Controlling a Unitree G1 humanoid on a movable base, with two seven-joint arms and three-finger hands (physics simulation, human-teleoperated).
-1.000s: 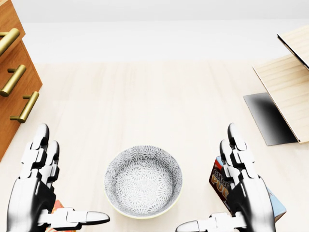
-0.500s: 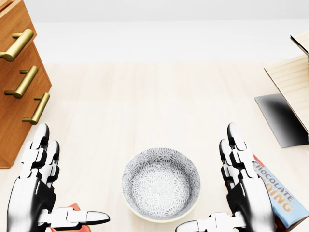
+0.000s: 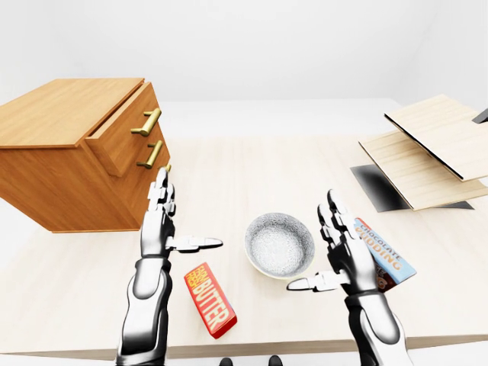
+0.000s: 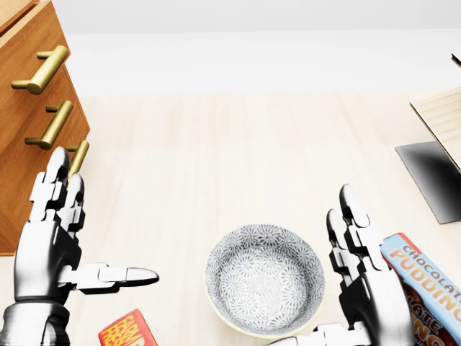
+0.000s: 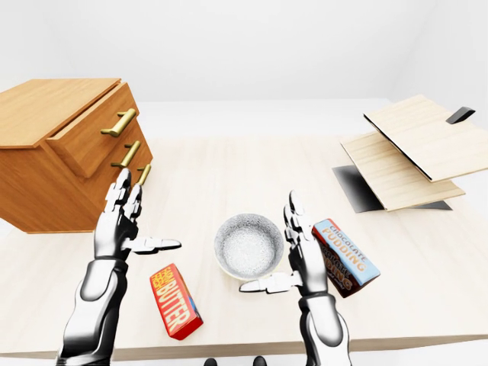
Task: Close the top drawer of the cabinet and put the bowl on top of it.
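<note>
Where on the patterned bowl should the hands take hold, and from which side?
By the rim or outer wall, likely with one hand from each side: the bowl sits upright, round and open-topped, between the open left hand and right hand. The pudding box crowds it on the view's right.

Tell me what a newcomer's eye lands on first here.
The robot's left hand and right hand stand open on either side of the patterned bowl, low in the middle of the left-eye view. At upper left sits the wooden cabinet, its top drawer pulled slightly out.
</note>
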